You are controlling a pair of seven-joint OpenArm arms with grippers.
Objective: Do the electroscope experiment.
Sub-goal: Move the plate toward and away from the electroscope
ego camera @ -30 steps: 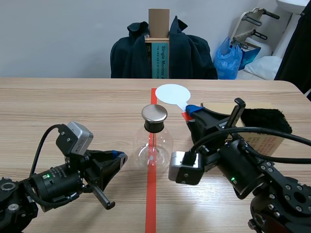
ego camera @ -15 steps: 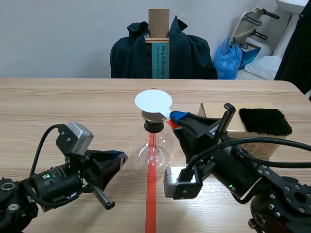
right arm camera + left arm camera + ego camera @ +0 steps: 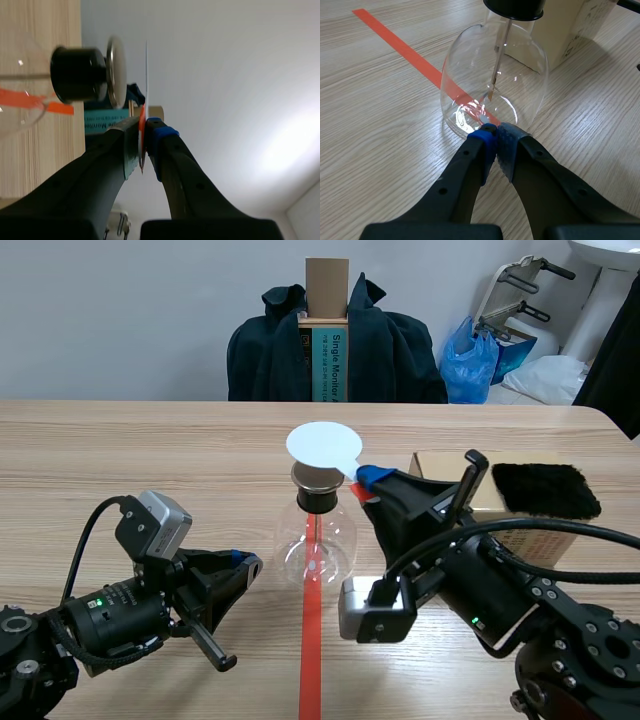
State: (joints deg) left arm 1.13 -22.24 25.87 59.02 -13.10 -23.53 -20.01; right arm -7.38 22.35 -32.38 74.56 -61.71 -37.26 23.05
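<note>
Hovering over flask cap (image 3: 318,476): white disc (image 3: 322,444) pinched in right tool (image 3: 367,479); left tool (image 3: 496,134) closed.

In the right hand (image 3: 368,479), disc (image 3: 323,445) just above flask (image 3: 316,540) cap; box (image 3: 438,466) right of both.

clear flask (image 3: 316,545), black stopper (image 3: 318,500), silver cap (image 3: 116,70), white disc (image 3: 323,445), orange-red tape (image 3: 312,650)

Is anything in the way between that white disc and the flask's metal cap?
Nothing visible. The right end effector holds the disc just above the cap, with only a bare gap between them.
</note>
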